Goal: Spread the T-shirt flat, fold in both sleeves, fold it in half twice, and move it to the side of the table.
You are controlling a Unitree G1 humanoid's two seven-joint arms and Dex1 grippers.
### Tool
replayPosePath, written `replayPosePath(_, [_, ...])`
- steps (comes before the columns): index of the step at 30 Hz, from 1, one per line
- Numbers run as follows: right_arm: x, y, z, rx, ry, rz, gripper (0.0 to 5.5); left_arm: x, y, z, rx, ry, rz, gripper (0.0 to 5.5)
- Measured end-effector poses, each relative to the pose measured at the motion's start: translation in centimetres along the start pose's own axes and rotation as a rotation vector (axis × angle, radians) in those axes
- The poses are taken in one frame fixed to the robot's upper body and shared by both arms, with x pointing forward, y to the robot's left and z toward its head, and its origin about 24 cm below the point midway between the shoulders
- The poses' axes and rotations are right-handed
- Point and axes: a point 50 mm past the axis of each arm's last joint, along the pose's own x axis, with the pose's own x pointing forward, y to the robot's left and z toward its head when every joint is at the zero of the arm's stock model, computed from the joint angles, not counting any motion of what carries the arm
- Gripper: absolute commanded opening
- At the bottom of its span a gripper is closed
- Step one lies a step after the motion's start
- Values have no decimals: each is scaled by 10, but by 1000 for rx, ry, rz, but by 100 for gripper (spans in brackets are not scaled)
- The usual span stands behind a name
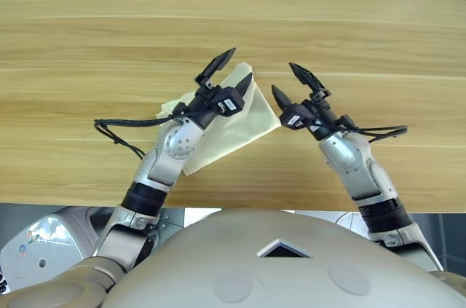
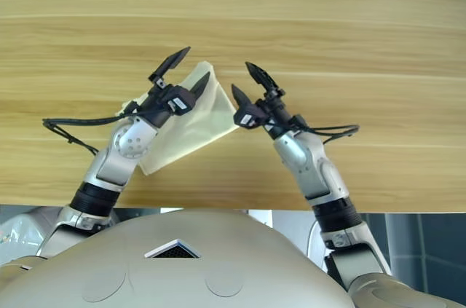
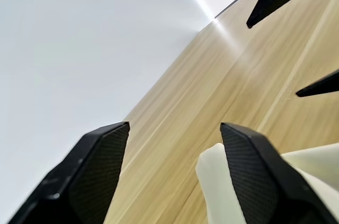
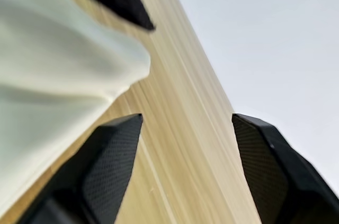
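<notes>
- T-shirt [image 1: 234,129]: pale yellow, already a small folded packet, lying near the front edge of the desk [image 1: 218,2], partly under the left forearm.
- Left claw [image 1: 241,65]: fingers apart, empty, hovering over the packet's far corner.
- Right claw [image 1: 283,77]: fingers apart, empty, just beside the packet's right corner.
- Step, my guess: the folds look done; the shift to the desk side remains.
- To do it well: come down on opposite edges, pinch all layers together, and slide low and even so the stack doesn't splay.
</notes>
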Motion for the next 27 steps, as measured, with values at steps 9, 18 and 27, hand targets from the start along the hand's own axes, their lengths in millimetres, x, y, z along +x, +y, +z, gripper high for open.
replayPosePath(9, [-8, 39, -2, 51, 29, 113, 312, 0, -2, -3, -2, 11, -8, 320])
replayPosePath(18, [-6, 44, -3, 59, 28, 106, 312, 5, -15, -1, -9, -1, -74, 320])
replayPosePath(27, [-7, 47, 1, 81, 23, 101, 312, 18, -31, -12, -42, 38, -124, 320])
